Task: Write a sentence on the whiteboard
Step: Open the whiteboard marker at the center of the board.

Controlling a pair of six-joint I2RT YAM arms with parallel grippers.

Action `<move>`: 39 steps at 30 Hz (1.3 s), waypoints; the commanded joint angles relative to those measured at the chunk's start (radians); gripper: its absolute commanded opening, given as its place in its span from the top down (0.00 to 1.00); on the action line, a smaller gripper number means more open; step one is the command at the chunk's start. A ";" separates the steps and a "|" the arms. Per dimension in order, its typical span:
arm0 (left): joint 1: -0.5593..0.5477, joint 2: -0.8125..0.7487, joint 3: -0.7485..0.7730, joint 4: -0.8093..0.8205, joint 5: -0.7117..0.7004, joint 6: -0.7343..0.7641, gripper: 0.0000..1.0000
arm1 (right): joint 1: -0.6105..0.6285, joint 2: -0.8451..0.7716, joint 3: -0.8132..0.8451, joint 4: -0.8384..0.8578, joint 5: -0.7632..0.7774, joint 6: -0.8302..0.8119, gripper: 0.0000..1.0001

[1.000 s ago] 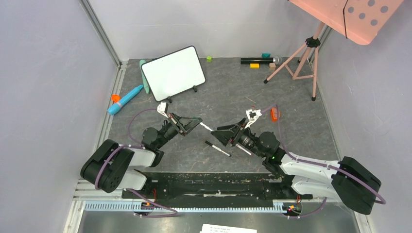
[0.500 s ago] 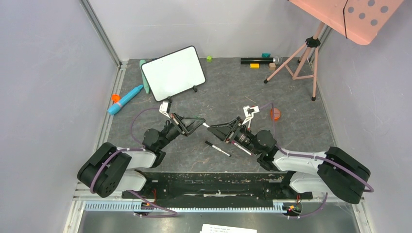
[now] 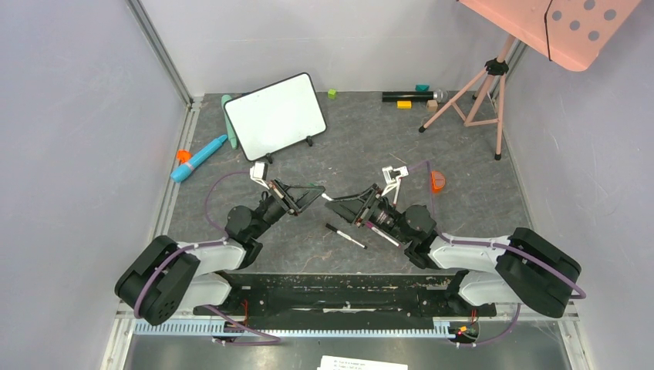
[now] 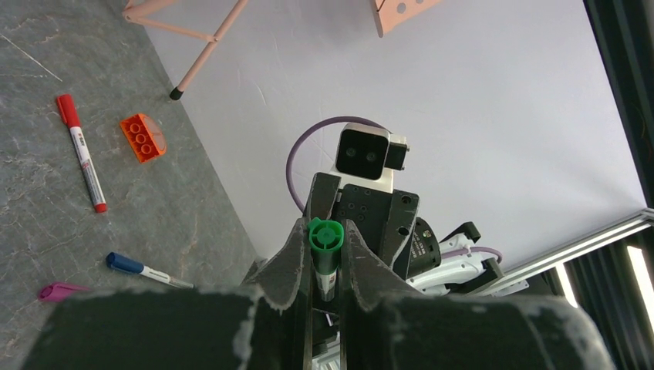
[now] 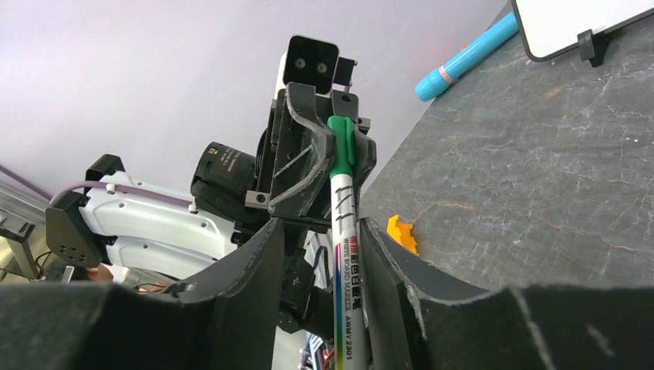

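The right fingers (image 5: 231, 293) have moved in around the marker (image 5: 345, 208), grip unclear; left fingers (image 4: 285, 262) pinch its green cap (image 4: 325, 237). Uncapping seems next.

**A:** So what's lying around on the desk (image 3: 362, 146)?

**B:** Blue tube (image 3: 199, 159) far left, black pen (image 3: 345, 236) near the front, orange brick (image 3: 437, 182) mid-right, green cube (image 3: 332, 93) and yellow block (image 3: 404, 105) at the back, pink tripod (image 3: 494, 68) in the right corner.
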 commanded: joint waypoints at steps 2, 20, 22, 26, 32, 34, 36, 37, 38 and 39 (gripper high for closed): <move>-0.017 -0.057 0.032 -0.059 -0.018 0.077 0.98 | 0.003 -0.015 0.020 0.074 0.004 0.006 0.65; 0.034 -0.085 0.007 -0.117 -0.057 0.053 0.98 | 0.003 -0.110 -0.095 0.103 0.025 -0.010 1.00; 0.092 -0.094 0.011 -0.132 -0.034 0.040 0.98 | -0.001 -0.157 -0.143 0.086 0.033 -0.016 1.00; 0.196 -0.101 0.011 -0.150 0.004 0.010 0.98 | -0.023 -0.277 -0.270 0.056 0.053 -0.008 1.00; 0.143 -0.106 0.093 -0.476 -0.017 0.187 0.98 | -0.074 -0.546 -0.355 -0.319 0.126 -0.112 1.00; 0.072 -0.102 0.142 -0.619 -0.080 0.293 0.98 | -0.075 -0.630 -0.273 -0.573 0.220 -0.218 1.00; 0.006 -0.105 0.175 -0.731 -0.185 0.371 0.98 | -0.077 -0.692 -0.211 -0.769 0.326 -0.311 1.00; -0.015 -0.104 0.188 -0.791 -0.226 0.399 0.98 | -0.076 -0.718 -0.184 -0.853 0.379 -0.349 1.00; -0.028 -0.103 0.199 -0.835 -0.267 0.420 0.98 | -0.076 -0.734 -0.157 -0.916 0.422 -0.381 1.00; -0.039 -0.102 0.210 -0.870 -0.297 0.441 0.98 | -0.076 -0.745 -0.133 -0.984 0.469 -0.411 1.00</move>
